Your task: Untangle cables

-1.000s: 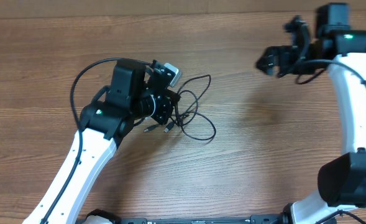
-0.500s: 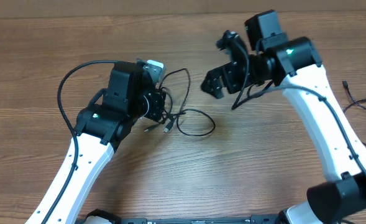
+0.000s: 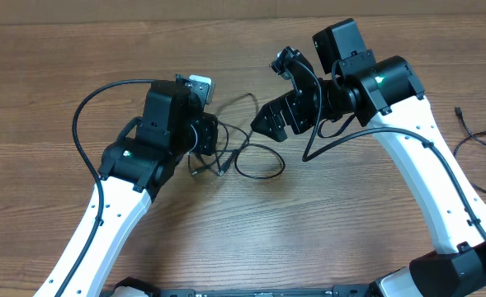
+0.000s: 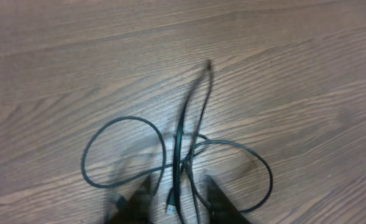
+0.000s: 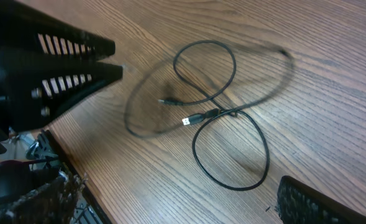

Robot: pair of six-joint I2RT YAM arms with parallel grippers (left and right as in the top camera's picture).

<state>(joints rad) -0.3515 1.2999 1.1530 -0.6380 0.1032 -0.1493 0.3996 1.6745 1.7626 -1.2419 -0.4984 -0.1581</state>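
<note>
The cables (image 3: 257, 155) lie as thin black loops tangled on the wooden table, just right of my left gripper (image 3: 214, 151). In the left wrist view two cable strands (image 4: 183, 143) and a small plug end run between my left gripper's (image 4: 181, 200) fingers, which stand apart and pinch nothing. My right gripper (image 3: 267, 92) hovers wide open just up and right of the tangle and holds nothing. In the right wrist view the cable loops (image 5: 223, 112) lie ahead, with a finger (image 5: 313, 202) showing at each bottom corner.
Another thin black cord (image 3: 476, 134) lies alone near the table's right edge. The left arm's own thick black cable (image 3: 90, 115) arcs over the table on the left. A dark slatted shape (image 5: 52, 68) fills the upper left of the right wrist view.
The right arm has swung from the far right over to the tangle, uncovering the lone cord. The left gripper's fingers have parted, and it has shifted slightly left.
</note>
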